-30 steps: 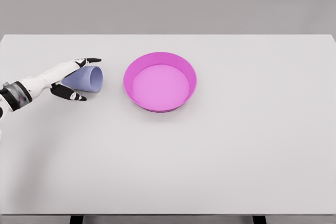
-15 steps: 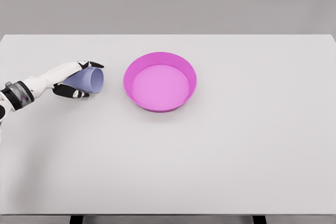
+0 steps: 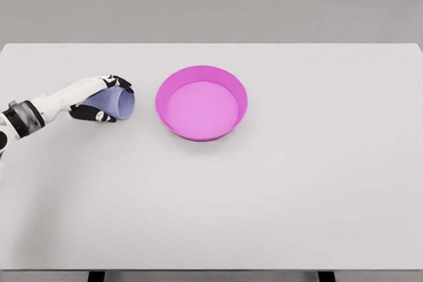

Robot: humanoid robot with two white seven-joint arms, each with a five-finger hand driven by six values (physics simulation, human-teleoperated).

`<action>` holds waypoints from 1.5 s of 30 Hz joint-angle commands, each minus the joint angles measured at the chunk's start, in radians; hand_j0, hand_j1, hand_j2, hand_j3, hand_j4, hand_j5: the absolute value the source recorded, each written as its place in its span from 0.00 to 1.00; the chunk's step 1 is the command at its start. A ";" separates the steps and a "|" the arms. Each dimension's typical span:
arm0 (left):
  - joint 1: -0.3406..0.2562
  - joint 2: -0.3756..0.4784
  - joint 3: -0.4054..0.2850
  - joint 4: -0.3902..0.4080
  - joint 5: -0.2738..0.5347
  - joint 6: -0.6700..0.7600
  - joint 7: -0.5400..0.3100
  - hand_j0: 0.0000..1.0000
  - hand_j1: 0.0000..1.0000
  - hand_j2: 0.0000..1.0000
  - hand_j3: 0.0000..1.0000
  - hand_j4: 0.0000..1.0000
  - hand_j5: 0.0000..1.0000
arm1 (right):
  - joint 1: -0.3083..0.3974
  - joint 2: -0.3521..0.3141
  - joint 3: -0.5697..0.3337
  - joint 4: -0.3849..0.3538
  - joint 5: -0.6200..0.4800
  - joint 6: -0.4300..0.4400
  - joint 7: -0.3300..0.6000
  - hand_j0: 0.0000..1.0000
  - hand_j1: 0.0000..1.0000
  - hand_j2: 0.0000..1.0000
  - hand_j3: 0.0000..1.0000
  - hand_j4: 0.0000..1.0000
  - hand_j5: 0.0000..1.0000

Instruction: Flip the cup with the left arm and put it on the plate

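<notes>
Gripping the lavender cup [image 3: 117, 104] on its side, mouth toward the magenta plate [image 3: 201, 102] just to its right, the left hand [image 3: 94, 98] has fingers curled round it on the white table [image 3: 277, 189].

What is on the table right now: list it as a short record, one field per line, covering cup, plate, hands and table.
cup: lavender cup, lying on its side, open end toward the plate
plate: magenta plate, deep-rimmed, nothing in it, to the right of the cup and apart from it
left hand: left hand, fingers curled around the cup
right hand: not in view
table: white table
task state: cup not yet upright, not yet on the plate
</notes>
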 commanded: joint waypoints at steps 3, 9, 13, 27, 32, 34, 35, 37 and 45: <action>-0.008 0.005 0.005 -0.023 0.046 0.001 -0.021 0.62 0.62 0.62 0.62 0.62 0.62 | 0.000 0.000 0.000 0.000 0.000 0.000 0.000 1.00 1.00 1.00 1.00 1.00 1.00; -0.005 0.008 0.005 -0.020 0.170 0.001 -0.066 0.61 0.61 0.61 0.61 0.61 0.61 | 0.000 0.000 0.000 0.000 0.000 0.000 0.000 1.00 1.00 1.00 1.00 1.00 1.00; -0.008 0.008 0.005 -0.019 0.193 0.001 -0.066 0.61 0.61 0.61 0.61 0.61 0.61 | 0.000 0.000 0.000 0.000 0.000 0.000 0.000 1.00 1.00 1.00 1.00 1.00 1.00; -0.006 -0.032 -0.003 -0.052 0.411 0.001 -0.066 0.61 0.61 0.61 0.61 0.61 0.61 | 0.000 0.000 0.000 0.000 0.000 0.000 0.000 1.00 1.00 1.00 1.00 1.00 1.00; 0.002 -0.064 -0.032 -0.103 0.461 0.001 -0.066 0.61 0.61 0.61 0.61 0.61 0.61 | 0.000 0.000 0.000 0.000 0.000 0.000 0.000 1.00 1.00 1.00 1.00 1.00 1.00; 0.003 -0.093 -0.036 -0.117 0.480 0.001 -0.066 0.61 0.61 0.61 0.61 0.61 0.61 | 0.000 0.000 0.000 0.000 0.000 0.000 0.000 1.00 1.00 1.00 1.00 1.00 1.00; 0.003 -0.104 -0.050 -0.124 0.498 0.001 -0.066 0.61 0.61 0.61 0.61 0.61 0.61 | 0.000 0.000 0.000 0.000 0.000 0.000 0.000 1.00 1.00 1.00 1.00 1.00 1.00; 0.005 -0.121 -0.055 -0.132 0.509 0.001 -0.066 0.61 0.61 0.61 0.61 0.61 0.61 | 0.000 0.000 0.000 0.000 0.000 0.000 0.000 1.00 1.00 1.00 1.00 1.00 1.00; 0.009 -0.165 -0.132 -0.150 0.603 0.001 -0.066 0.62 0.62 0.62 0.62 0.62 0.62 | 0.000 0.000 0.000 0.000 0.000 0.000 0.000 1.00 1.00 1.00 1.00 1.00 1.00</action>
